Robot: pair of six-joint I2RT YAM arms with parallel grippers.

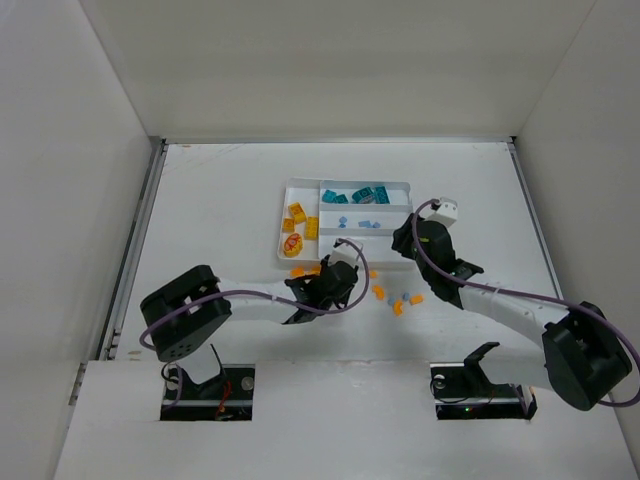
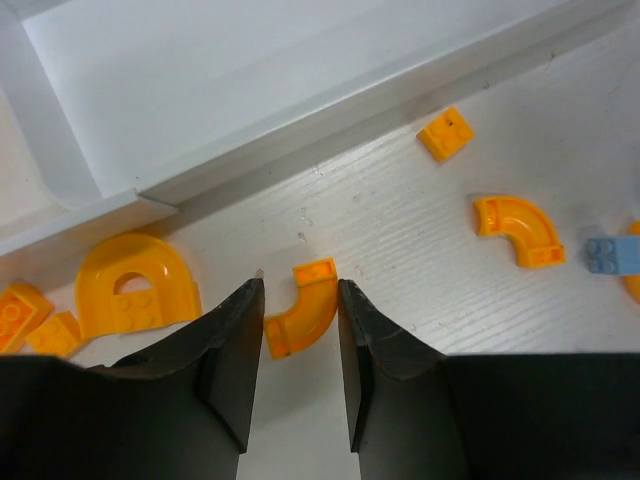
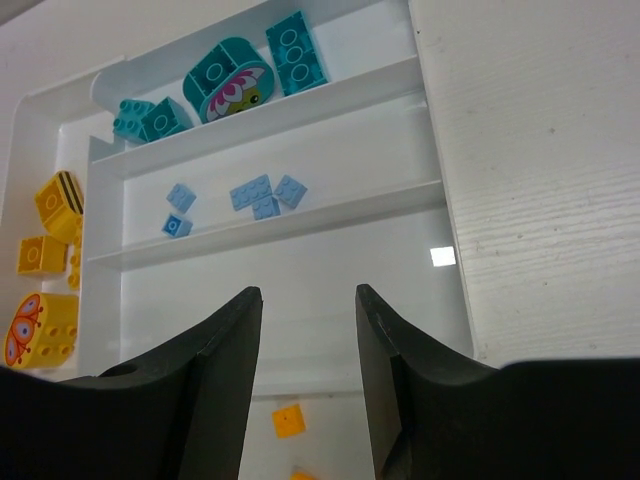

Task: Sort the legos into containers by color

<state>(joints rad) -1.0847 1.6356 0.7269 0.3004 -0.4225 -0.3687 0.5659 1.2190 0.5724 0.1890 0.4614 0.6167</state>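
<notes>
Orange curved lego point(image 2: 303, 308), flat, between left jaws

White arms, black joints, seemingly purple cables, black grippers.

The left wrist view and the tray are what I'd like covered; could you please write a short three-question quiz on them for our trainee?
1. True or false: the left claw is closed, with a curved orange brick between its fingers.
2. Which section of the white tray holds the light blue bricks? A: the farthest long section, B: the middle long section, C: the tall narrow section.
3. Fill in: the long section under the right claw holds ____ bricks.

Key: 1 true. 2 B; the teal bricks fill the farthest one and the yellow bricks the narrow one. 3 no.
</notes>
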